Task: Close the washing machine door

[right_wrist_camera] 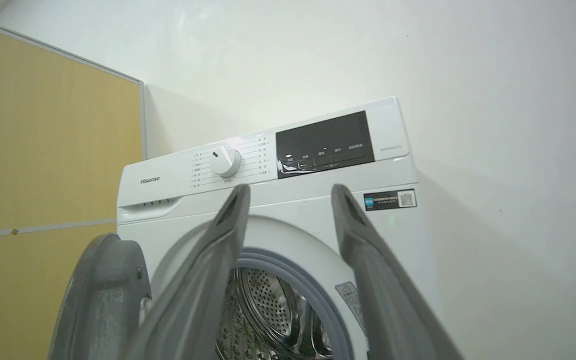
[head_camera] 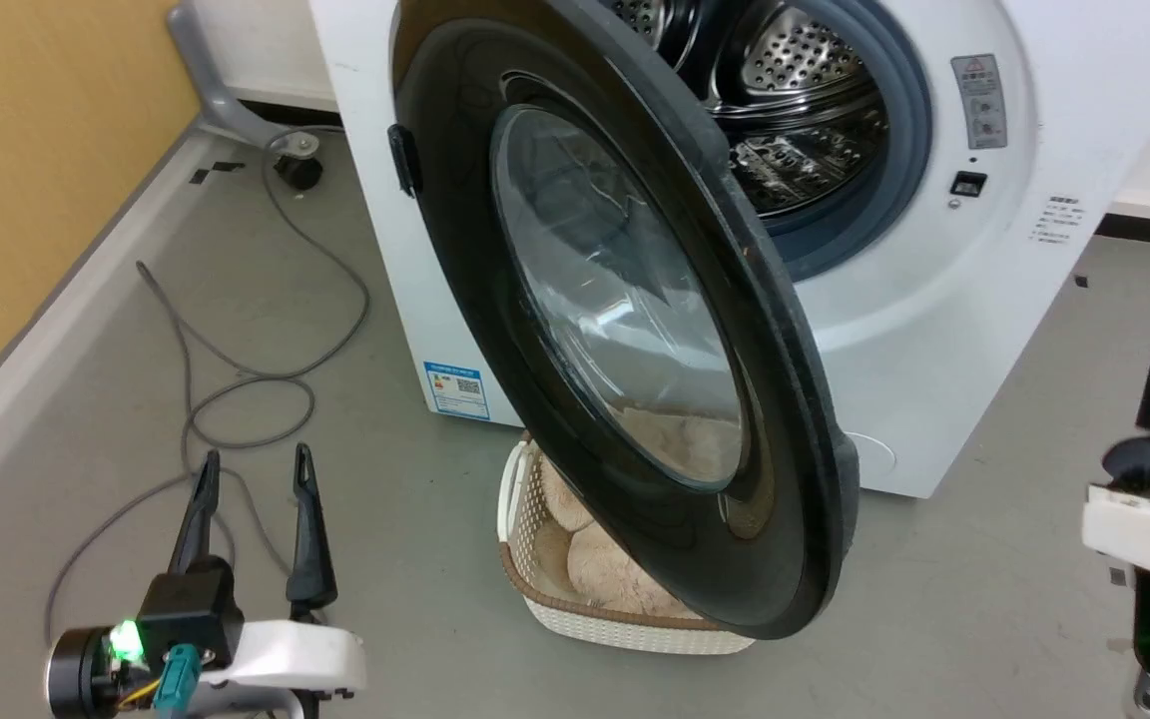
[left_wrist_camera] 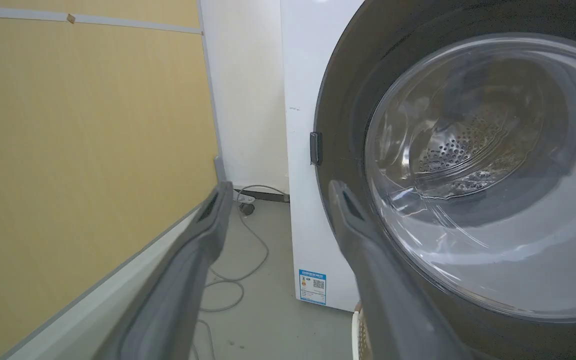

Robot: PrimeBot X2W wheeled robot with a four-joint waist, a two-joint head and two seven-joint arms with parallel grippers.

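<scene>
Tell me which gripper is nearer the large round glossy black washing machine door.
Left, probably. The left gripper sits low by the outer face of the door; the right gripper stands farther off, past its swung-out edge.

You can read one brand, Hisense, on the control panel of the washing machine, left of the dial. The print around that dial, on the dark display, the blue QR label, the black QR sticker and the grey warning sticker is too small to read.
</scene>
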